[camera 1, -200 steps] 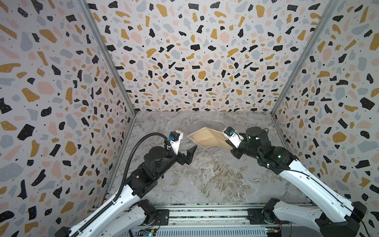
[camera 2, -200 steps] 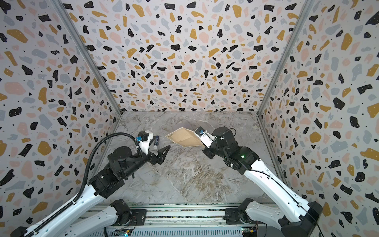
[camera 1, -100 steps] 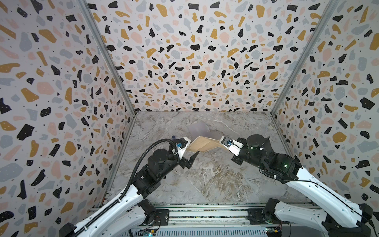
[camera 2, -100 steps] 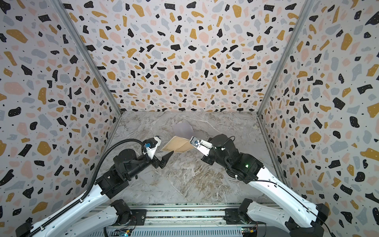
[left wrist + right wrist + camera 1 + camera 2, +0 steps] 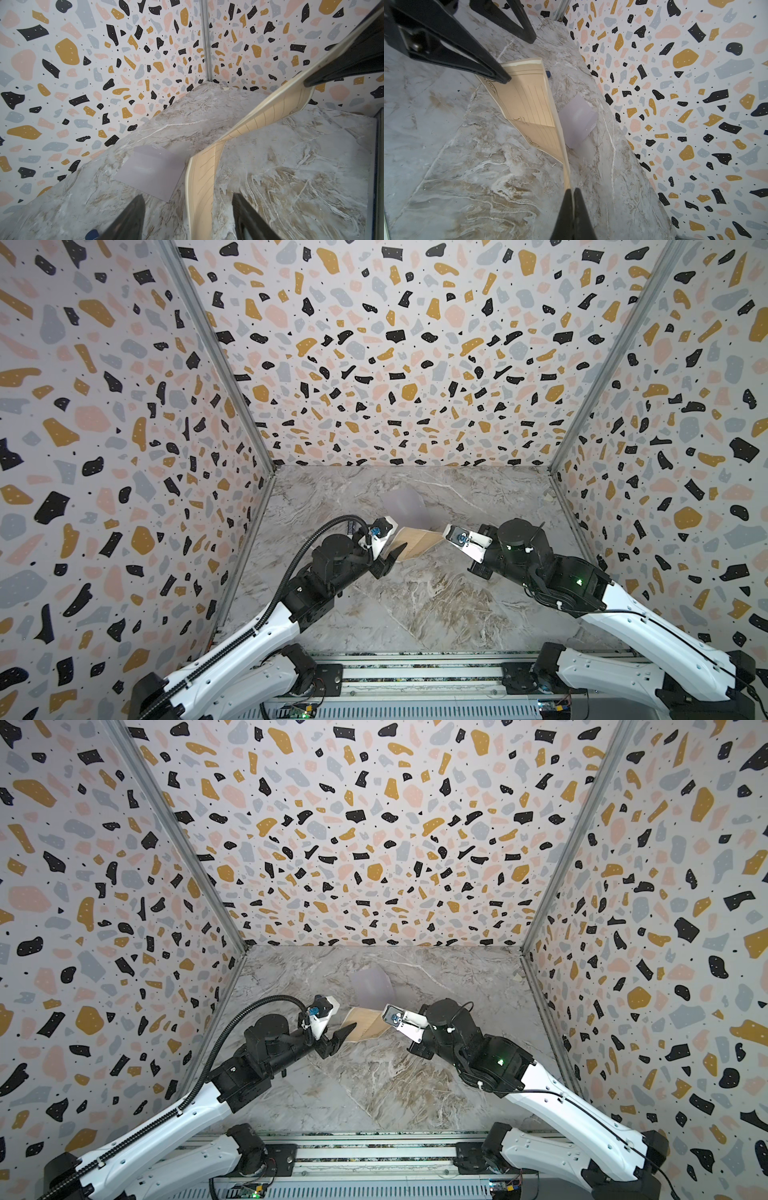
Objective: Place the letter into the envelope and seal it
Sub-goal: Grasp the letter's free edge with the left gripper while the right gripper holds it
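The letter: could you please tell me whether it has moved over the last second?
Yes. In both top views the letter has slid down the picture, away from the back wall, and now uncovers the envelope it overlapped before.

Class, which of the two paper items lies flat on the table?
The lavender-grey envelope, flat on the marble table; the tan letter is held bent in the air, pinched by the right gripper.

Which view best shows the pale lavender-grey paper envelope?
Left wrist view: the pale lavender-grey paper envelope lies large, almost whole. In the right wrist view the tan bordered paper letter hides part of it; both top views show it small and faint.
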